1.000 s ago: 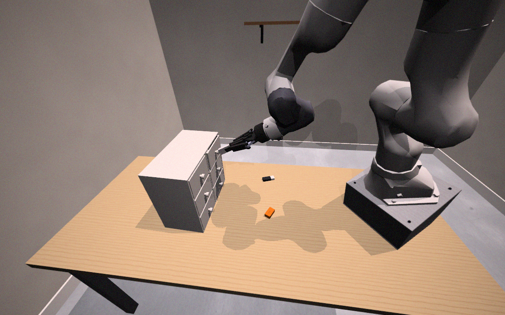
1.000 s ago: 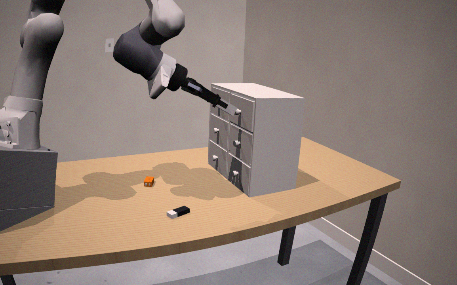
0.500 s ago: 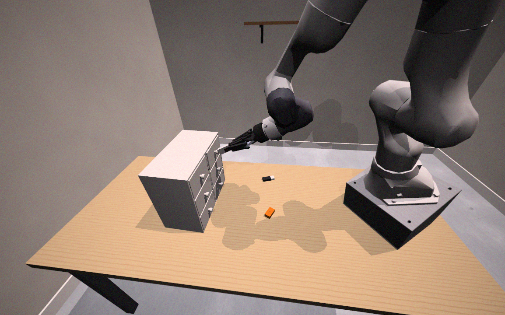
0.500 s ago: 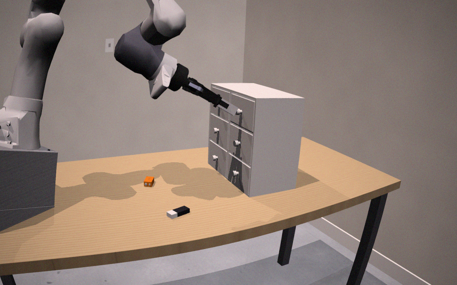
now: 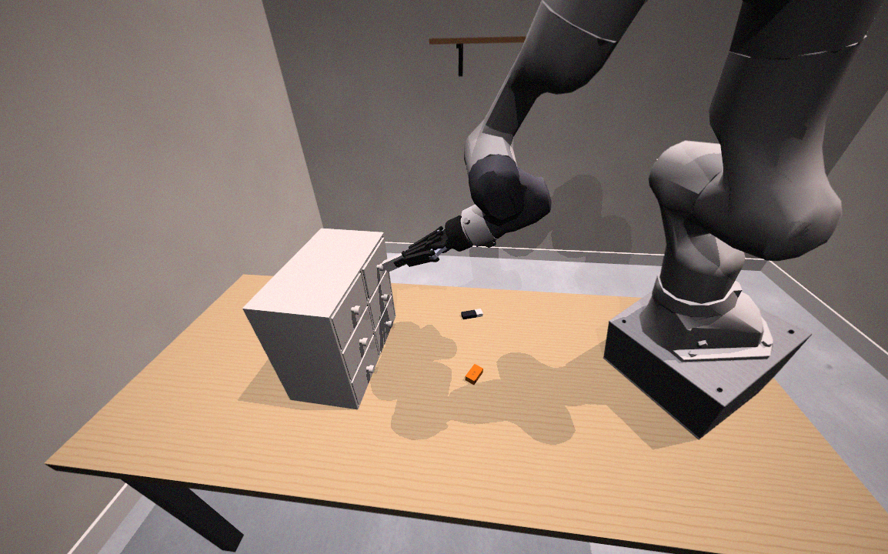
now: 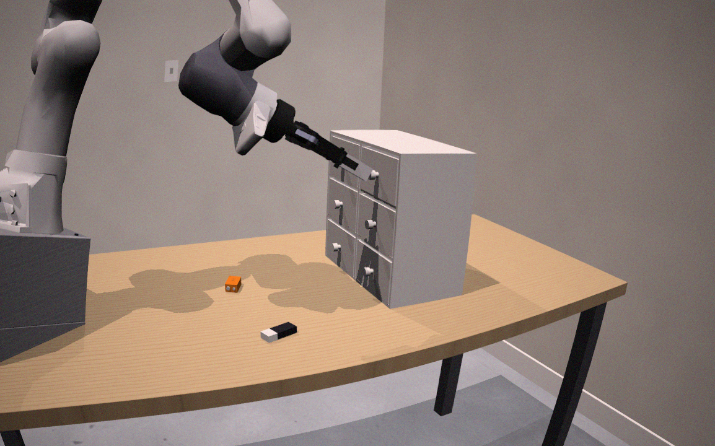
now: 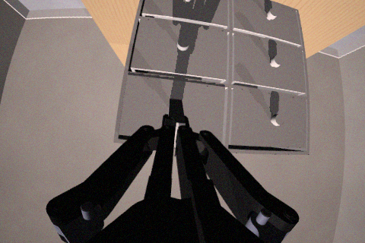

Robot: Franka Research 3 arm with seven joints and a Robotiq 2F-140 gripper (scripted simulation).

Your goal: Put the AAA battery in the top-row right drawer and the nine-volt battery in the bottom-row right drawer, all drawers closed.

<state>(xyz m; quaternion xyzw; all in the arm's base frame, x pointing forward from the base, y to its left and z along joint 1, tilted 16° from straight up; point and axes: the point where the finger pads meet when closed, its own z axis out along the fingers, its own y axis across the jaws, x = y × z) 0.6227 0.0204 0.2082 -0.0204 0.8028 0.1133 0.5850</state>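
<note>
While pressed-together fingertips (image 5: 385,266) (image 6: 368,174) meet the top-right drawer (image 5: 372,274) (image 6: 386,186) (image 7: 146,102), it sits shut!
AAA unseen, probably stowed; nine-volt battery (image 5: 474,374) (image 6: 232,284) awaits its bottom-right drawer (image 5: 385,333) (image 6: 381,280) (image 7: 161,6).

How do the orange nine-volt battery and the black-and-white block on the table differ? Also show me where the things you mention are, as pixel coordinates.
Colour: the nine-volt battery (image 5: 474,374) (image 6: 232,284) is orange; the black-and-white block (image 5: 472,314) (image 6: 279,331) is mostly black with one white end.
Shape: the battery is short and stubby; the block is longer and slimmer.
Ends: the battery shows two round studs; the block's white end is plain.
Shared: both lie on the table, outside the drawers.
</note>
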